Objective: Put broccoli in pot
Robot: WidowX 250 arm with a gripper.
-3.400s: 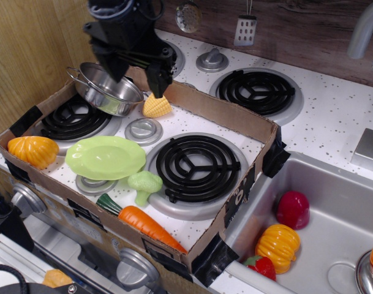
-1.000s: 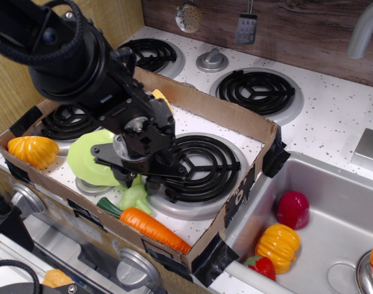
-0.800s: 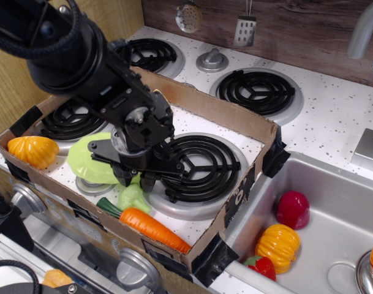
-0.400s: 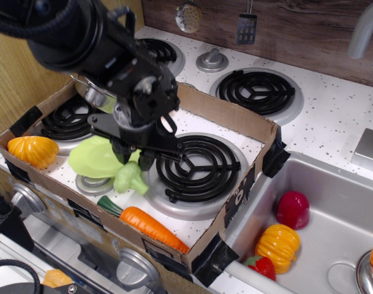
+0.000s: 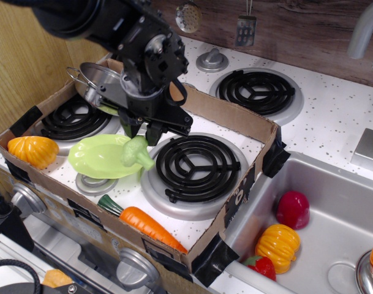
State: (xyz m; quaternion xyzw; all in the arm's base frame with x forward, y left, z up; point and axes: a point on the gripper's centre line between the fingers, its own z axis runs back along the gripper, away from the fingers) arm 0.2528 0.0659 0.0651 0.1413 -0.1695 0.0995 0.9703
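My tool (image 5: 143, 136) clamped on the broccoli (image 5: 135, 153), lifted above the green plate (image 5: 100, 157), pot (image 5: 103, 86) behind my arm, carrot (image 5: 144, 224) near the box's front edge

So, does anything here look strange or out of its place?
Yes: a shallow cardboard tray sits across the stove burners, and toy vegetables lie in the sink. Otherwise, nothing looks spilled or broken.
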